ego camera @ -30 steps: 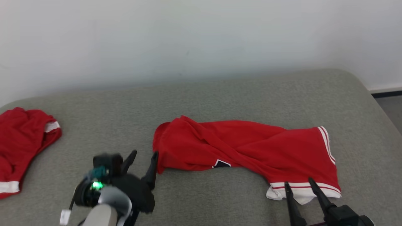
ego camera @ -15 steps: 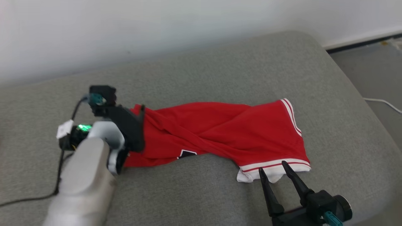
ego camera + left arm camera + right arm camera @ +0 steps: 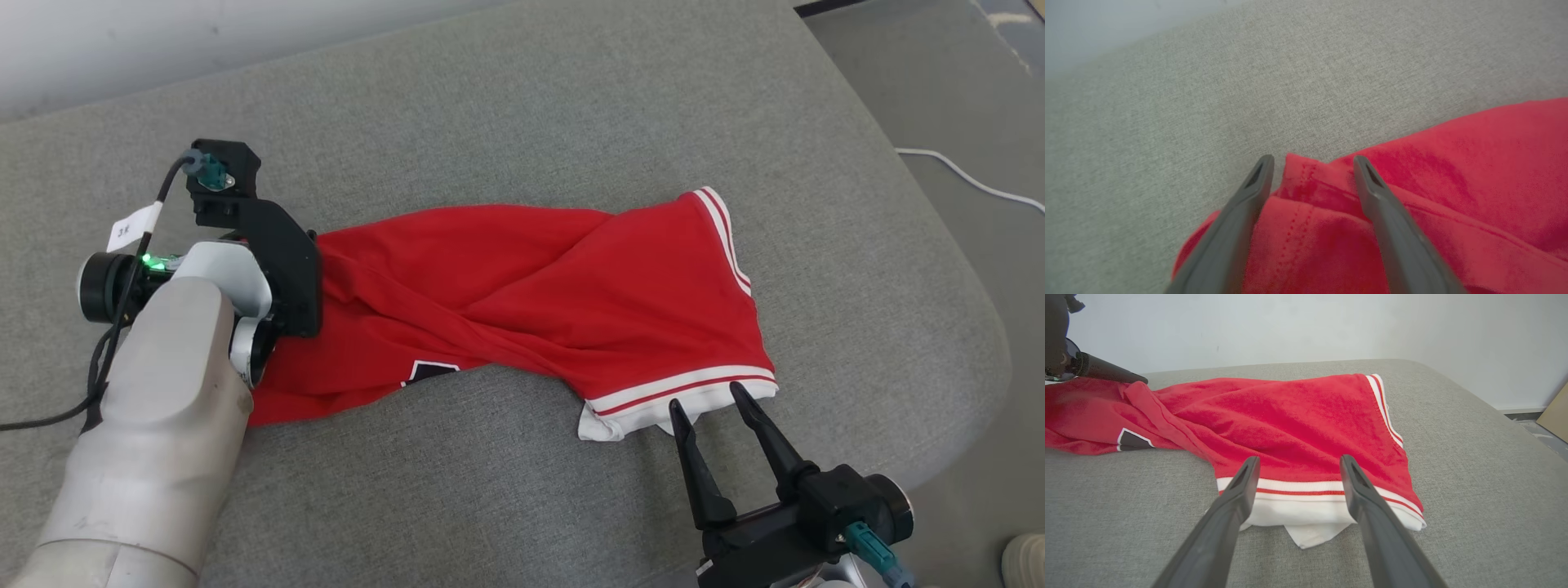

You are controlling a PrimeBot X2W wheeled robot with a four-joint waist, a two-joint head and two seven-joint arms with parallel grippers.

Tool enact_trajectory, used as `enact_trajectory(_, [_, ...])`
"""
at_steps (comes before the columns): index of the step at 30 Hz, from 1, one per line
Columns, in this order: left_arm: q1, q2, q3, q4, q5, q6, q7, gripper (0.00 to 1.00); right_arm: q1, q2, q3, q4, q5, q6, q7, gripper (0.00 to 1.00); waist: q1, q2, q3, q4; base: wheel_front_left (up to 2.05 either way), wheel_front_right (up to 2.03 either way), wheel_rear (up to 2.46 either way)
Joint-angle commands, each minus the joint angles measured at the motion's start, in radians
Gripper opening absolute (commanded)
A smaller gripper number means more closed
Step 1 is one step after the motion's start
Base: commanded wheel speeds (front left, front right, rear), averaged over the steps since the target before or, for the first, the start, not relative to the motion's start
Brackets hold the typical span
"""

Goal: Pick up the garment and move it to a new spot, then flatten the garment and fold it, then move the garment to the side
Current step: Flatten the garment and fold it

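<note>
The garment (image 3: 531,294) was laid lengthwise left to right on the cushion (image 3: 522,122). Its left hem (image 3: 1298,173) was straddled by the left gripper (image 3: 1310,163), its near-right white band (image 3: 653,390) faced by the right gripper (image 3: 706,400); both were spread, nothing clamped.

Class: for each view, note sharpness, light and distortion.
Head view: sharp, even light, soft shadow under the garment. Left wrist view: hazy; left pincer and garment blurred. Right wrist view: cushion weave crisp, right pincer stretched by the wide lens.
</note>
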State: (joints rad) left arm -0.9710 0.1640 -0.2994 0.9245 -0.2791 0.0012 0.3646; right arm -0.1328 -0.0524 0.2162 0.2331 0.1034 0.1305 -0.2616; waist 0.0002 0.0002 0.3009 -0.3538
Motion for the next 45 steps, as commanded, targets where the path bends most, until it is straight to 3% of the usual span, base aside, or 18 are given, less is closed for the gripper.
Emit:
enact_trajectory(1, [-0.015,0.0,-0.005,0.007,0.004,0.006,0.012,1.0,0.002,0.002,-0.007,-0.007,-0.008,0.001,-0.004,1.0,-0.0002,-0.0002,0.016,0.002,0.0,0.0,0.0])
enact_trajectory(10, [-0.03,-0.016,-0.031,0.017,0.004,0.011,0.068,1.0,0.022,0.002,-0.026,-0.009,-0.02,0.001,-0.004,1.0,-0.0002,-0.0002,-0.002,0.034,0.0,0.0,0.0])
enact_trajectory(25, [-0.051,0.012,-0.092,-0.013,0.025,-0.013,0.209,1.0,0.03,0.003,-0.001,-0.012,0.0,0.001,-0.003,1.0,-0.0002,-0.0002,-0.004,0.007,0.0,0.0,0.0])
enact_trajectory(26, [-0.053,0.016,-0.1,-0.017,0.027,-0.02,0.218,0.97,0.029,0.003,0.001,-0.012,0.002,0.001,-0.003,1.0,-0.0002,-0.0002,-0.003,0.005,0.0,0.0,0.0])
enact_trajectory(27, [-0.054,0.019,-0.105,-0.022,0.03,-0.02,0.223,0.79,0.028,0.003,0.004,-0.011,0.004,0.001,-0.003,1.0,-0.0002,-0.0002,-0.002,0.002,0.0,0.0,0.0])
enact_trajectory(28, [-0.054,0.022,-0.108,-0.026,0.03,-0.023,0.229,0.43,0.026,0.003,0.007,-0.01,0.007,0.001,-0.003,1.0,-0.0002,-0.0002,-0.002,0.0,0.0,0.0,0.0])
enact_trajectory(29, [-0.051,0.025,-0.109,-0.026,0.028,-0.024,0.241,0.33,0.025,0.003,0.01,-0.009,0.009,0.001,-0.003,1.0,-0.0002,-0.0002,-0.002,-0.001,0.0,0.0,0.0])
enact_trajectory(31, [-0.041,0.026,-0.108,-0.03,0.019,-0.019,0.261,0.02,0.021,0.003,0.013,-0.006,0.012,0.001,-0.003,1.0,-0.0002,-0.0002,-0.002,-0.004,0.0,0.0,0.0])
enact_trajectory(38, [-0.016,0.02,-0.098,-0.087,-0.006,-0.02,0.239,0.0,0.024,0.003,-0.016,-0.006,0.013,0.001,-0.003,1.0,-0.0002,-0.0002,-0.003,0.028,0.0,0.0,0.0])
enact_trajectory(45, [0.07,-0.018,-0.044,-0.222,-0.086,-0.016,0.119,0.0,0.031,0.002,-0.04,-0.012,0.011,0.001,-0.003,1.0,-0.0002,-0.0002,-0.028,0.117,0.0,0.0,0.0])
